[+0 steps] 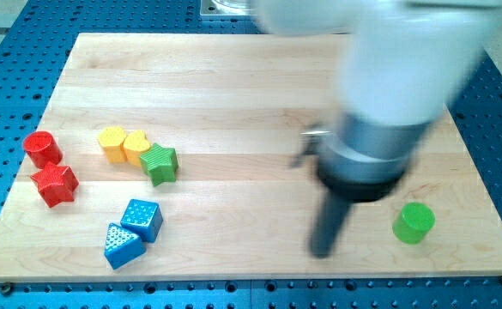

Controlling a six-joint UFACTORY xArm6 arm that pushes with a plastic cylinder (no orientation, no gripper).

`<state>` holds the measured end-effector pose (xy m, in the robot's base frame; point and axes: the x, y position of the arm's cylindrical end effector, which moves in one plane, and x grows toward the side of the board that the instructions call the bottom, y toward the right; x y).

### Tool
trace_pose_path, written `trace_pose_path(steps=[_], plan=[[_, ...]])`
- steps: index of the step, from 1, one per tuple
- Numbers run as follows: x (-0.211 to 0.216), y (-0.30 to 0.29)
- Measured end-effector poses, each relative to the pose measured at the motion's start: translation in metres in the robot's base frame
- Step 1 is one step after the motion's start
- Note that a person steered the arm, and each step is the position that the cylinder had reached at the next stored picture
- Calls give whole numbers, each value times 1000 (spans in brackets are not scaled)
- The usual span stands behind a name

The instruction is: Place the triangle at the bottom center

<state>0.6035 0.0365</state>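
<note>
The blue triangle (122, 245) is found nearest the view's bottom, at the lower left of the wooden board (233, 77), just beside and apparently touching a blue cube (142, 218) that sits up and to its right. It is judged to be a small, light, rigid block with a patterned top face, likely to slide readily on the smooth wood and to swivel if pushed off-centre. No grasp is possible, since the arm ends in a plain rod with nothing that opens or closes; a push is best applied at the middle of the flat left side, so that the block is driven toward the view's right along the bottom edge. One corner appears to point toward the view's top and a long edge runs down its left side, so the long axis is taken as roughly upright in the view, tilted slightly.

My tip (322, 252) is seen well to the right of the triangle, blurred by motion, so its exact end is only estimated; nothing is touched by it. A green cylinder (414, 223) stands to its right.

Farther up, a red block (55, 184) and a red cylinder (41, 148) lie at the left, with two yellow blocks (123, 144) and a green star (160, 163) clustered beside them.
</note>
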Motion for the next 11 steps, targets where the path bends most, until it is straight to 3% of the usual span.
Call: trace_pose_path(steps=[1,4,7,9,11], plan=[[15,-121],[9,-238],[-36,-124],[-29,0],[15,-44]])
